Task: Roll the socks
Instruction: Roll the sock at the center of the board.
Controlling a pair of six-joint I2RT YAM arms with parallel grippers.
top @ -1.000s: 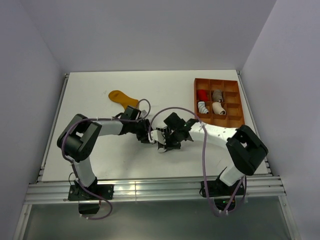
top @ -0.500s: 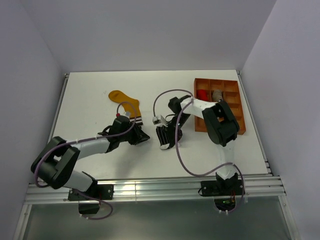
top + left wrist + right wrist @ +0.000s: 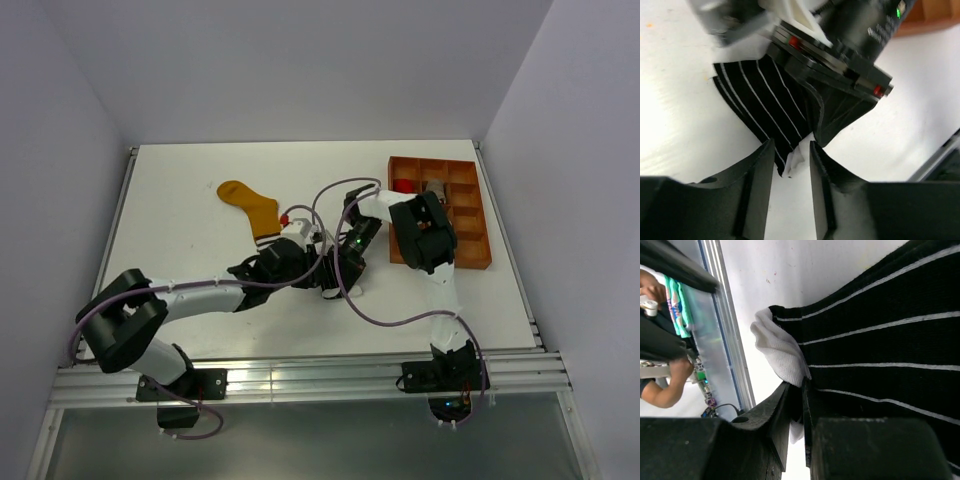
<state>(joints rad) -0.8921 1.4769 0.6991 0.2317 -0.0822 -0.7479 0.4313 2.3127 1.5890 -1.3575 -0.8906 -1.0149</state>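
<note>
A: Where is the striped sock?

B: Flat on the tabletop, about midway between the left and right edges and a little nearer the near edge. It lies under both wrists, so the overhead view shows almost none of it.

A: Who has hold of it?

B: The right fingers are nearly closed, pinching a fold of the black fabric just beside the white toe. I judge that this pins the end so a roll can start there. The left fingers stand part-open, astride the white toe tip. They hover above the sock, and they are not clamped on anything I can see.

A: And the mustard sock?

B: Laid out on its own, left of the middle and nearer the far edge, its striped cuff pointing toward the middle. Nothing touches it; it looks set aside for its turn.

A: Anything you can't make out?

B: Whether any roll has begun, because the right wrist's body covers the sock's far end in the left wrist view. The right arm also crosses the orange tray by the right edge, so only a red bundle and a grey bundle peek out.
</note>
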